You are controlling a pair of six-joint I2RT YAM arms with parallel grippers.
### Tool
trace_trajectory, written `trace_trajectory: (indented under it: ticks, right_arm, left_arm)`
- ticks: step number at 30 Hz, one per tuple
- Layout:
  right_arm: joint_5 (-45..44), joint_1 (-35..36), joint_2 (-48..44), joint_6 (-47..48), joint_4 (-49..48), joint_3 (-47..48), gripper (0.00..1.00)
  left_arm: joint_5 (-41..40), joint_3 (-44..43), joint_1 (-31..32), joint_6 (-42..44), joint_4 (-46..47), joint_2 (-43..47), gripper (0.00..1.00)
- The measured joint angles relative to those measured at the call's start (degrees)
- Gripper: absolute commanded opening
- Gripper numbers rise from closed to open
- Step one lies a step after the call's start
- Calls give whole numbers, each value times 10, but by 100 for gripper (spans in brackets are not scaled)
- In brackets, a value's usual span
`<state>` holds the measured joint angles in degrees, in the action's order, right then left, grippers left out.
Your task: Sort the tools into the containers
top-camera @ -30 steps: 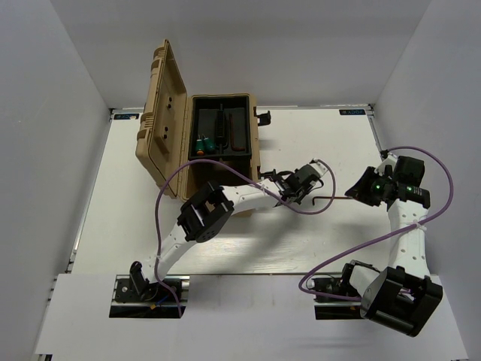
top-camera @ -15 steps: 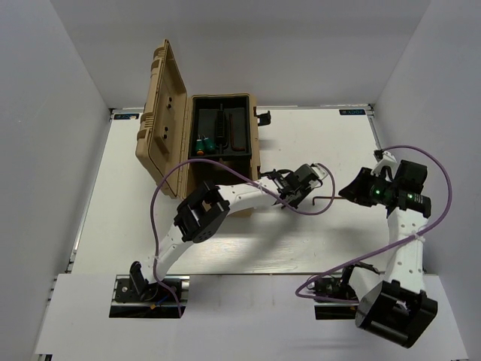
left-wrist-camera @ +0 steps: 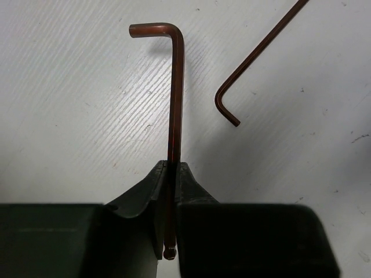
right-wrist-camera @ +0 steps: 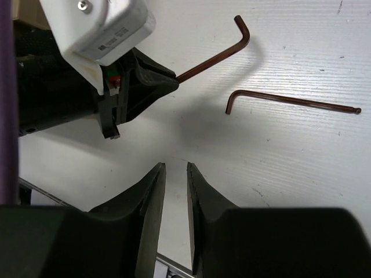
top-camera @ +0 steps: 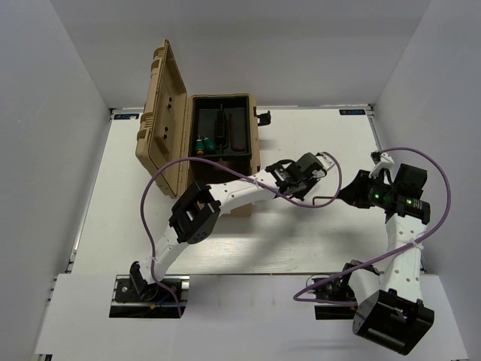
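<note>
The left hand (left-wrist-camera: pixel 171 174) is pinching the gripped hex key (left-wrist-camera: pixel 175 104) between its two dark, matte, wedge-shaped fingers, which are pressing flat against the long shaft. The key is a thin reddish-brown metal rod, smooth and faintly glossy. It is running straight out from the fingertips and bending at a rounded right angle into a short leg. Its ball-tipped end is poking out behind the fingers.

The loose hex key (left-wrist-camera: pixel 255 58) has the same slim L shape and rusty colour. It is lying flat on the tabletop (left-wrist-camera: pixel 87 116) just beside the gripped one, apart from it. The tabletop is showing a white surface with a fine streaked grain and a few dark specks.

The right hand (right-wrist-camera: pixel 175 168) is hovering over the tabletop near both keys. Its tapered black fingers are standing slightly spread with a narrow gap between them, and they are holding nothing.

Well apart, at the far left, a tan ribbed plastic toolbox (top-camera: pixel 161 128) is standing open with its lid upright. Its black tray (top-camera: pixel 239 129) is divided into long compartments. Two stubby green-handled screwdrivers (top-camera: pixel 203 143) with orange ends are sitting in the left one.
</note>
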<state>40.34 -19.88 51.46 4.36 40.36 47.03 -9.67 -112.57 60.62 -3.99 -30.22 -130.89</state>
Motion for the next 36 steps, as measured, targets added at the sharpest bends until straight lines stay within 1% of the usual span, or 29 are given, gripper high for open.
trace_trajectory:
  ticks: [10, 11, 18, 21, 25, 26, 27, 29, 30, 32, 36]
  right_arm:
    - [0, 0, 0, 2, 0, 0, 28]
    - [0, 0, 0, 2, 0, 0, 29]
    - [-1, 0, 0, 1, 0, 0, 29]
    - [-1, 0, 0, 1, 0, 0, 29]
    - [-1, 0, 0, 1, 0, 0, 29]
    - [-1, 0, 0, 1, 0, 0, 29]
    - [-1, 0, 0, 1, 0, 0, 29]
    - [-1, 0, 0, 1, 0, 0, 29]
    - [-1, 0, 0, 1, 0, 0, 29]
    - [-1, 0, 0, 1, 0, 0, 29]
    - [-1, 0, 0, 1, 0, 0, 29]
  left_arm:
    - [-2, -12, 0, 1, -12, 5, 0]
    - [-2, -15, 0, 2, -14, 5, 0]
    - [-5, -60, -1, 8, -23, 14, 0]
    - [-5, -52, -1, 10, -20, 27, 0]
    - [-5, -3, -1, 10, -8, 44, 0]
    - [-4, 5, -1, 10, -8, 44, 5]
    - [-3, 12, -1, 9, -8, 42, 18]
    - [2, 16, -1, 9, -9, 34, 32]
    - [4, 16, -1, 7, -7, 28, 37]
    - [7, 16, -1, 4, -5, 17, 41]
    - [12, 16, -1, 1, -4, -4, 42]
